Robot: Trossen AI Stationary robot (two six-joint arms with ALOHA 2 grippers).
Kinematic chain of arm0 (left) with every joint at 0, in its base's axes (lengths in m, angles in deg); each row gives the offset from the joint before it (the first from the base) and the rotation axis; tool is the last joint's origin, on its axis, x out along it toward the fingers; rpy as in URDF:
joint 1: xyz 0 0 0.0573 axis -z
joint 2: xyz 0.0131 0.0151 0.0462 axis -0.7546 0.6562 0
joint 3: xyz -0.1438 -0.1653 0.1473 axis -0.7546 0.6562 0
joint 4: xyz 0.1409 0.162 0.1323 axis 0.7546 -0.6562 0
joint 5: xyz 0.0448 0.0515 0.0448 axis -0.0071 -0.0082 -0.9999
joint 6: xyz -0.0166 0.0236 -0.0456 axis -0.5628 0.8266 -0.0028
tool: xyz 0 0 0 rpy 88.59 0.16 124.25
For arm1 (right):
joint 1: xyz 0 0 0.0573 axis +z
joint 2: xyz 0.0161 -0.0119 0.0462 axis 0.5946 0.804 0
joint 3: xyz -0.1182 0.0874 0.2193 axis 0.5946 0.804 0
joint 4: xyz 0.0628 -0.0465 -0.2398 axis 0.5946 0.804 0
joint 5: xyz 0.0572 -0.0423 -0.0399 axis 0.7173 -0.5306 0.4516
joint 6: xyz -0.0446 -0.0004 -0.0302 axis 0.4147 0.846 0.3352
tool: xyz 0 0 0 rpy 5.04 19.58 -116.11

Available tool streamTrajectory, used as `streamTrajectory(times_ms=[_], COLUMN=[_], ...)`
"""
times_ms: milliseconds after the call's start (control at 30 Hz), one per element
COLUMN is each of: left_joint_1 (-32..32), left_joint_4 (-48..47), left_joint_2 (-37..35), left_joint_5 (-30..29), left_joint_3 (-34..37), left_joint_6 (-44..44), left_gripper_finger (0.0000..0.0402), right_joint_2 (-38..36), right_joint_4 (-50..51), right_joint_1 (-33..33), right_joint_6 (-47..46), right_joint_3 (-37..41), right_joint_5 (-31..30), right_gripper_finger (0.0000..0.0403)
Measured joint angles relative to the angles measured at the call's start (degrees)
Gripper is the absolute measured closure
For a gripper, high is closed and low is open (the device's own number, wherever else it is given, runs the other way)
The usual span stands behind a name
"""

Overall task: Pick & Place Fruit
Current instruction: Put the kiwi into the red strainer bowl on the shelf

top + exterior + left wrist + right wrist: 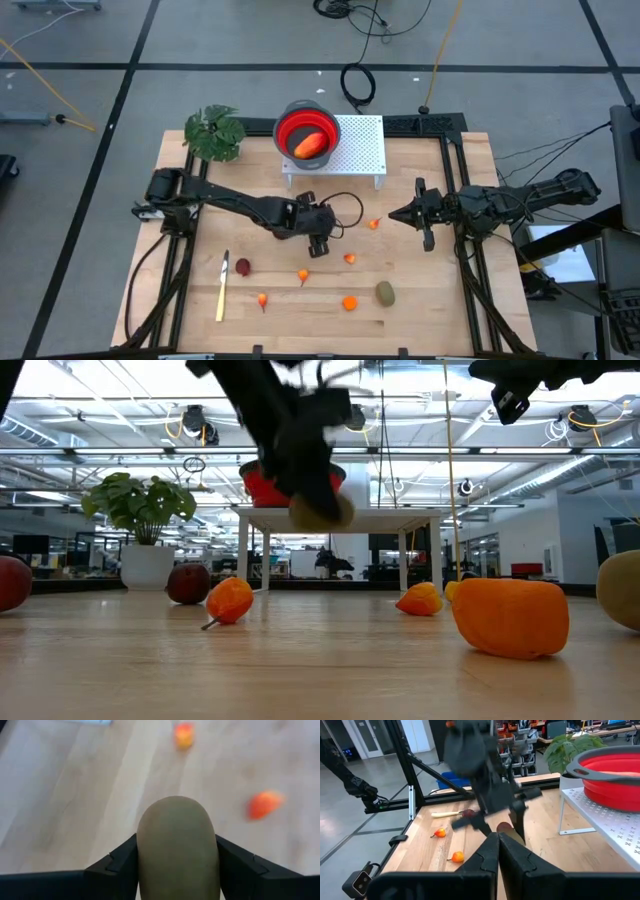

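My left gripper [318,243] hangs over the middle of the table, shut on an olive-brown oval fruit [176,845], which also shows above the tabletop in the low view [320,512]. A second olive-brown oval [385,293] lies on the table near the front right. A dark red ball [243,266] and several small orange pieces [303,274] lie around it. An elongated red-orange piece [311,145] rests inside the red bowl [300,122]. My right gripper [395,214] waits shut at the right, holding nothing. My left gripper pinches the olive-brown oval by its two opposite sides [145,855] between its two fingers. The fingers come slanting down from the table's left. The fruit's rounded end sticks out past the fingertips, and the fruit is lifted clear of the table.
The red bowl stands on a white perforated stand [362,152] at the far middle. A green plant [215,133] is at the far left. A pale-yellow knife [222,287] lies at the front left. Black frame rails run along both table sides.
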Motion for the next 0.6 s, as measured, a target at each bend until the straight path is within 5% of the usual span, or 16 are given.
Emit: streamTrajectory(times_ms=[400,600], left_joint_1=[0.2,0.2], left_joint_4=[14.6,31.6], left_joint_2=[-7.6,-7.5], left_joint_5=[22.6,34.6], left_joint_3=[0.0,0.0], left_joint_6=[0.1,-1.5], left_gripper_finger=[0.0193,0.0193], right_joint_2=[0.0,0.0], right_joint_4=[0.8,3.1], right_joint_1=[0.0,0.0], right_joint_6=[0.1,0.2], right_joint_3=[0.0,0.0], right_joint_5=[0.0,0.0], right_gripper_finger=[0.0399,0.0399])
